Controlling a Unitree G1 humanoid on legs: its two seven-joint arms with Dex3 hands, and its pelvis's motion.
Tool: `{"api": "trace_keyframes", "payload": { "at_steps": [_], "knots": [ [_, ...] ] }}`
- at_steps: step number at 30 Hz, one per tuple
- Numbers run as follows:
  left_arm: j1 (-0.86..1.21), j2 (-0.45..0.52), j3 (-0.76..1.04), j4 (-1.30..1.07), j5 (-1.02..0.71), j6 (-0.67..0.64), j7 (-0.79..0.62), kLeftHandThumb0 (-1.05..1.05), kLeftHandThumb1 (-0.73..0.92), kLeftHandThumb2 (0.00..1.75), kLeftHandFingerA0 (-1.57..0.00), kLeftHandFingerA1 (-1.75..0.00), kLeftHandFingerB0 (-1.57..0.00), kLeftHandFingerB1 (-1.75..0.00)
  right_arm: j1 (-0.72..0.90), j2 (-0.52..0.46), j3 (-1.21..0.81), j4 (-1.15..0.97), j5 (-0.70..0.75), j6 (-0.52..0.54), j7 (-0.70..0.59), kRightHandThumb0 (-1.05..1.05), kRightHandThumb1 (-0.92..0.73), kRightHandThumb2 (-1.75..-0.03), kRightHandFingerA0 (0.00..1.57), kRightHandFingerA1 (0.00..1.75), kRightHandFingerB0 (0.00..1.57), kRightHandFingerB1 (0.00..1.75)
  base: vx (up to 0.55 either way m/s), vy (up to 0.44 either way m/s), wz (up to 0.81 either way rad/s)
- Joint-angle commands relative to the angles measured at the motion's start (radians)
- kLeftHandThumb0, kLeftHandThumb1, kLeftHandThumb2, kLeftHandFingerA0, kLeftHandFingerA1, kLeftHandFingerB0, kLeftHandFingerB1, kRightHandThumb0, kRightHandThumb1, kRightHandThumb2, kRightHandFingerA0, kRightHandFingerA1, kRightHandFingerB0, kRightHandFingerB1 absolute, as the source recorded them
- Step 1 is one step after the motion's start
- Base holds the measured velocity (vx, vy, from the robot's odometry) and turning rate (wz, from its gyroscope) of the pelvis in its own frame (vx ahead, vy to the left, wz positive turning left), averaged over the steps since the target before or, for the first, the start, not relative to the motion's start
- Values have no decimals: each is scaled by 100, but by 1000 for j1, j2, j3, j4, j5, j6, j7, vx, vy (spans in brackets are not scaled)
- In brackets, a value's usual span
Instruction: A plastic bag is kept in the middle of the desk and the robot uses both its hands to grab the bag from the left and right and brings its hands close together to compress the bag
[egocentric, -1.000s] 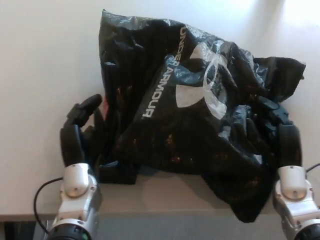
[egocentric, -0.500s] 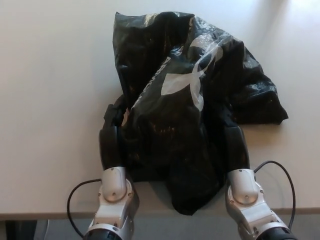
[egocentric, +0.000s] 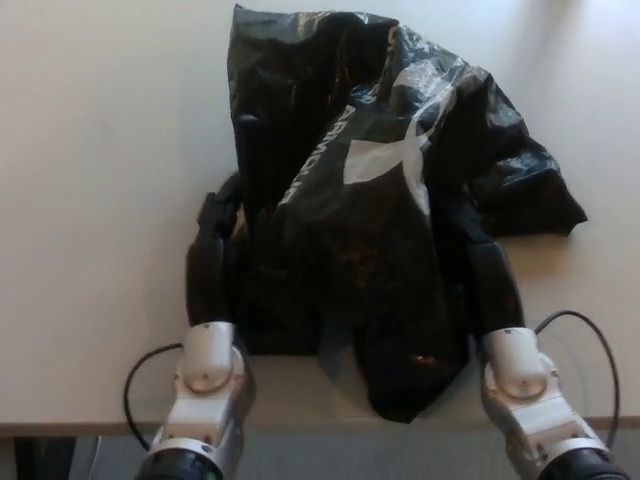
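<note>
A humanoid robot's left hand (egocentric: 212, 268), black with its fingers hooked into a fold of film, clamps the left flank of a black plastic shopping bag (egocentric: 370, 215) lying mid-worktop and reaching to the near edge, where its lower tip hangs just over. The bag looks light, limp and nearly empty: thin glossy film, heavily creased, catching window light in bright wrinkles, with a white printed logo (egocentric: 395, 160) and lettering buckled along a raised central ridge. Film like this is probably slippery and springs back, so the best hold is likely on bunched folds at each flank, not on the smooth printed panel. The right hand (egocentric: 488, 275) presses into the bag's right flank, its fingers buried in the plastic and apparently gripping it. Grey wrist housings and thin black cables show at the near edge of the pale, matte worktop (egocentric: 90, 180).
</note>
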Motion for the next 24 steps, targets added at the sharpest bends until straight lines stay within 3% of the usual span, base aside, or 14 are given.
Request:
{"api": "trace_keyframes", "payload": {
  "at_steps": [1,3,4,6,9,10,13,15,19,22,24],
  "knots": [
    [-26,159,57,-154,-25,113,-71,-59,92,68,-32,-46,-27,-34,16,-168,-93,-116,58,58,75,-70,-91,-68,27,40,21,32,0,0,0],
    [-27,204,75,-202,-30,128,-83,-59,92,68,-34,-46,-29,-34,24,-206,-127,-170,84,87,103,-71,-90,-67,27,39,22,32,0,0,0],
    [-16,246,89,-251,-31,142,-96,-61,76,112,-35,-59,-22,-49,37,-242,-148,-211,86,88,107,-67,-87,-66,31,43,25,33,0,0,0],
    [19,381,147,-389,-42,139,-141,-61,73,113,-38,-61,-21,-49,97,-374,-222,-375,99,82,143,-66,-88,-66,30,45,25,35,0,0,0],
    [55,437,187,-482,-80,139,-179,-63,73,113,-38,-61,-20,-48,136,-427,-265,-476,103,104,149,-68,-88,-66,34,44,28,35,0,0,0],
    [83,458,211,-553,-102,152,-190,-67,91,67,-41,-47,-35,-36,170,-456,-291,-543,107,102,158,-68,-87,-66,35,45,26,35,0,0,0],
    [163,504,286,-724,-186,166,-224,-69,89,67,-40,-44,-37,-34,271,-493,-377,-774,222,157,217,-68,-85,-65,30,45,25,35,0,0,0],
    [229,529,333,-844,-247,174,-253,-71,89,67,-40,-43,-38,-34,333,-510,-430,-881,291,134,252,-67,-86,-66,31,43,27,34,0,0,0],
    [347,552,398,-986,-296,86,-310,-69,90,67,-37,-46,-33,-35,506,-519,-512,-1115,328,146,278,-67,-85,-65,34,40,27,32,0,0,0],
    [480,539,428,-1098,-330,79,-341,-69,90,67,-36,-46,-31,-34,640,-473,-531,-1218,342,107,288,-65,-84,-65,34,41,27,33,0,0,0],
    [702,456,426,-1222,-372,24,-370,-63,90,67,-35,-40,-28,-32,853,-360,-493,-1337,379,76,282,-62,-84,-65,31,38,26,32,0,0,0]
  ]
}}
